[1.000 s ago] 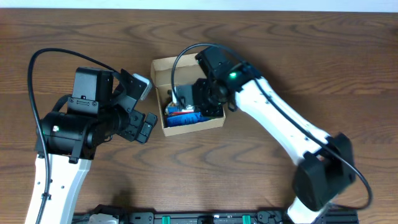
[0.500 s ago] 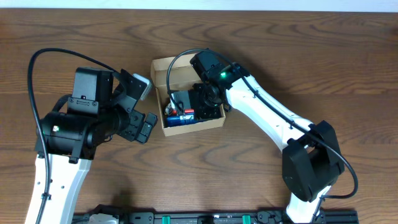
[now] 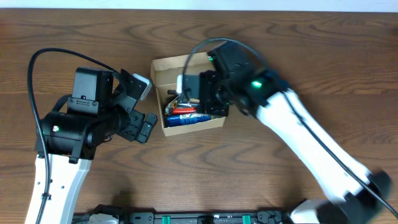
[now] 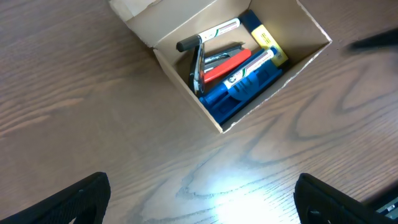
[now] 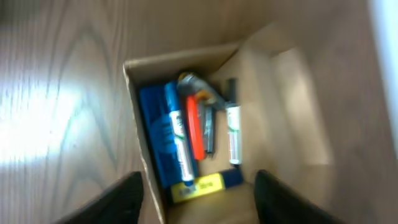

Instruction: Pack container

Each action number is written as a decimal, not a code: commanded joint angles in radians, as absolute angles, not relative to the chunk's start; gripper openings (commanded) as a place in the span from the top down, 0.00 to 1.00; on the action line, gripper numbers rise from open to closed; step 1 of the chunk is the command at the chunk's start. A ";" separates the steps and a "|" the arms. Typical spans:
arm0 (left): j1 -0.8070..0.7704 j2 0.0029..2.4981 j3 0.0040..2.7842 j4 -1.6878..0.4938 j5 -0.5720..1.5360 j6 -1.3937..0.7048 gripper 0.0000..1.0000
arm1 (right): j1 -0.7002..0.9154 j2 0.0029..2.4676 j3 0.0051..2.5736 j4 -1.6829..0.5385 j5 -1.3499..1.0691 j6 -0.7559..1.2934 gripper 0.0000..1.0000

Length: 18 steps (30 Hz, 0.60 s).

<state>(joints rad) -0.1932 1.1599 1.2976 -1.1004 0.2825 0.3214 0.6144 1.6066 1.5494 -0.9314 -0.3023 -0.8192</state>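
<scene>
Brown wood-grain tabletop (image 3: 311,56), glare patch on it in left wrist view. Pale strip (image 3: 186,4) along far edge, black rail (image 3: 205,218) along near edge. Inside container (image 4: 193,23): blue marker (image 4: 249,78) with white label, red pen (image 4: 227,63) just beside it, white marker (image 4: 214,32) with black cap, yellow-labelled blue item (image 4: 267,40) at one end. All packed close together.

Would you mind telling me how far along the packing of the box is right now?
Done: several pens lie inside the box. In hand: nothing. The right gripper hovers open and empty over the box, and the left gripper is open beside it. Left: the flap is open, so closing it probably remains.
</scene>
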 commanded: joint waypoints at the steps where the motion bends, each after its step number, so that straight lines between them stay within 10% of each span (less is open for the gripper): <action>1: -0.190 1.163 1.311 -1.104 0.289 0.334 0.05 | 0.609 1.503 1.563 -0.952 -0.276 -0.665 0.78; 2: -0.190 1.163 1.311 -1.104 0.289 0.334 0.05 | 0.607 1.481 1.563 -0.965 -0.254 -0.645 0.99; 18: -0.190 1.163 1.311 -1.076 0.291 0.333 0.05 | 0.392 1.430 1.527 -1.092 -0.163 -0.220 0.98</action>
